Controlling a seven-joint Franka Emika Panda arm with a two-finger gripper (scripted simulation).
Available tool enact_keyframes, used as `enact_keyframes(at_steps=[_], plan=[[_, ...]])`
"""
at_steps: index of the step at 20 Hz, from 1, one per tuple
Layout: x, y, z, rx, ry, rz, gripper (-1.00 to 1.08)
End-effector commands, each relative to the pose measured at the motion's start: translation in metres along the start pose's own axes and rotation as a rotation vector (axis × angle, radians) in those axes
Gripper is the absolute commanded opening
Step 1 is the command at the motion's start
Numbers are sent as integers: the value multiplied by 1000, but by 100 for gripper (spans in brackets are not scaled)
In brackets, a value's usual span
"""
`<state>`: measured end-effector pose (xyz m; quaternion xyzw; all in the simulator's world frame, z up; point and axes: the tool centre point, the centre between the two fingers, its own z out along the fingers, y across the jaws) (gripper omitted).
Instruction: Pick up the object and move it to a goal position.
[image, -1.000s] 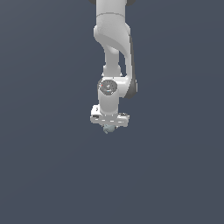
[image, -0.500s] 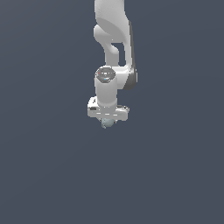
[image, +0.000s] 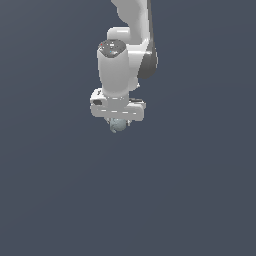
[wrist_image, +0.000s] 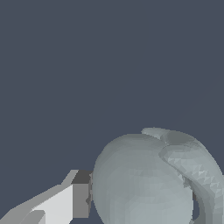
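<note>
In the exterior view the arm (image: 125, 55) comes down from the top edge, a little toward the exterior view's left of centre, with open ground all around it. The gripper (image: 118, 125) hangs at its lower end, and the object (image: 117, 125) sits directly beneath the gripper bar, between the fingers. In the wrist view one finger (wrist_image: 70, 201) lies touching the object's (wrist_image: 140, 183) side.

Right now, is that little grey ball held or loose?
Held. The ball sits just under the end effector; the wrist view shows a finger against it.
</note>
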<state>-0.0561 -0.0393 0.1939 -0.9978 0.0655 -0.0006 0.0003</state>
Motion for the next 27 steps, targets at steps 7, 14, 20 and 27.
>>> enact_keyframes(at_steps=[7,14,20,27], plan=[[-7,17,-94,0,-1,0,-100],[-9,28,-151,0,-1,0,-100],[-9,33,-180,0,-1,0,-100],[-8,35,-190,0,-1,0,-100]])
